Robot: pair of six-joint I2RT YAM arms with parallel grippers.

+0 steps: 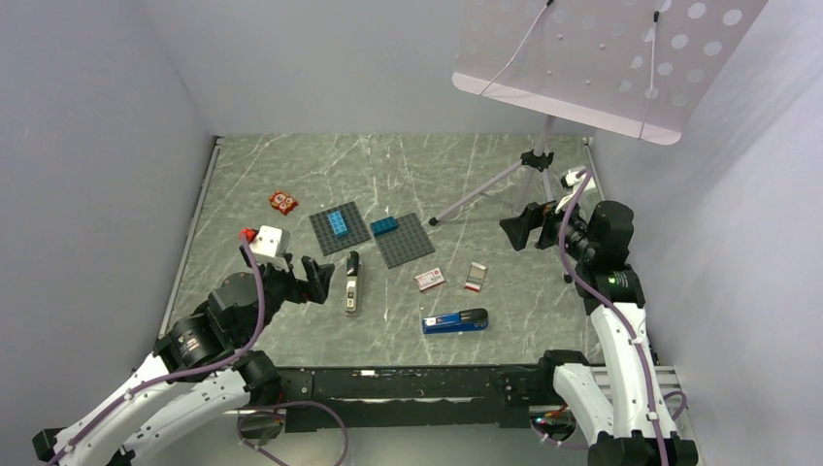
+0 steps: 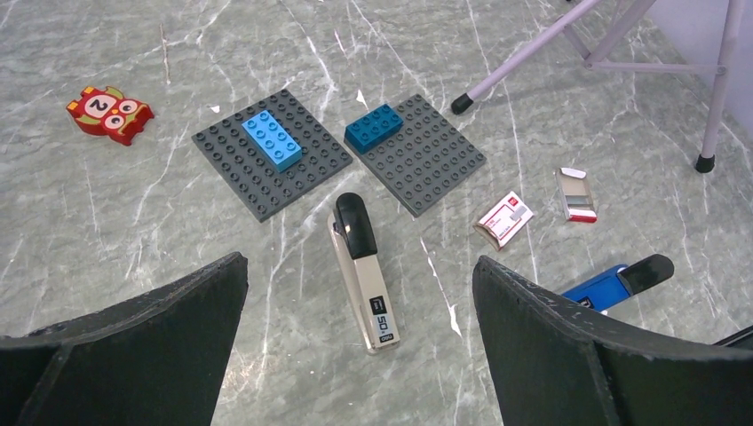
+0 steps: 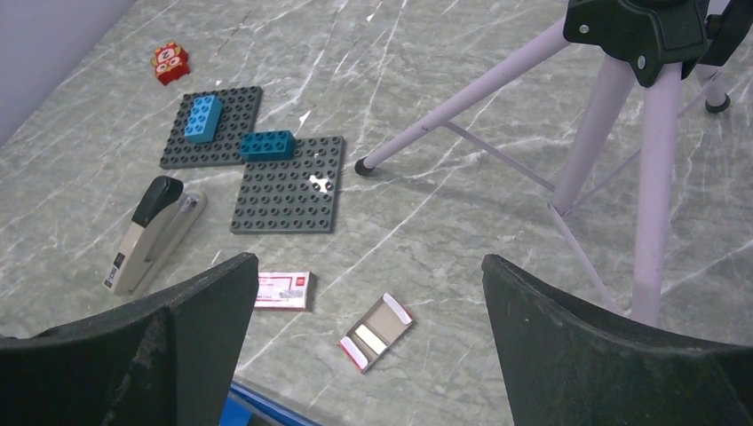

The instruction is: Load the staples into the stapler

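Staples lie in two parts on the table (image 1: 388,335): a white box (image 1: 429,280) with red print and, just right of it, an open tray (image 1: 476,278) with a red end, not touching. A blue stapler (image 1: 454,321) lies near them toward the arms, and a beige stapler (image 1: 351,282) lies further left, below two grey plates (image 1: 351,239). The left gripper (image 1: 318,279) hovers beside the beige stapler and the right gripper (image 1: 516,233) near the tripod (image 1: 537,160), both with jaws wide apart and empty.
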